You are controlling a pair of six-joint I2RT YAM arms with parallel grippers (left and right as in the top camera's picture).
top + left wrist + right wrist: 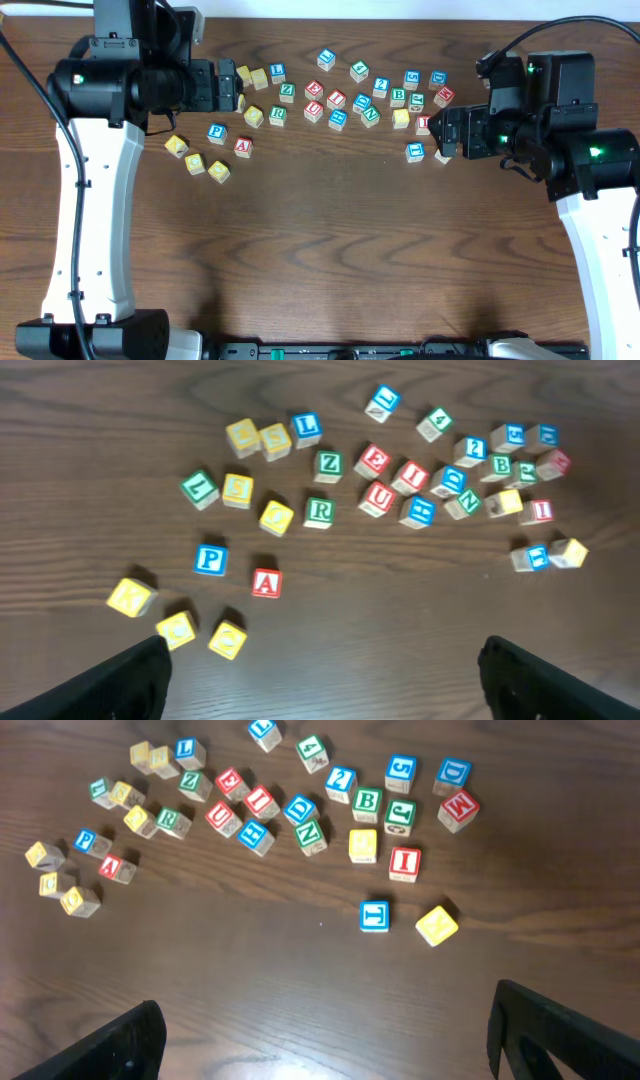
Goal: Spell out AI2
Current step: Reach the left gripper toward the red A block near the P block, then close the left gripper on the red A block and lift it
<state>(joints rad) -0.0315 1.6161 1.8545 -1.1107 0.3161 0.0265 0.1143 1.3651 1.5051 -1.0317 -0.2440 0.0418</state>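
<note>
Both arms hover over the table (330, 250). The left gripper (322, 660) is spread wide with nothing in it, and the red A block (265, 582) lies just ahead, a bit left in its wrist view. The right gripper (325, 1020) is wide open and empty too. The red I block (404, 862) is ahead of it, and the blue 2 block (340, 782) is further out, though the print's small, so probably a 2.

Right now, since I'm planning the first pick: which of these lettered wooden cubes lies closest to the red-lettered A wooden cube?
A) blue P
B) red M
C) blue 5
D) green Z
A: the blue-lettered P wooden cube sits right beside the red-lettered A wooden cube.
</note>
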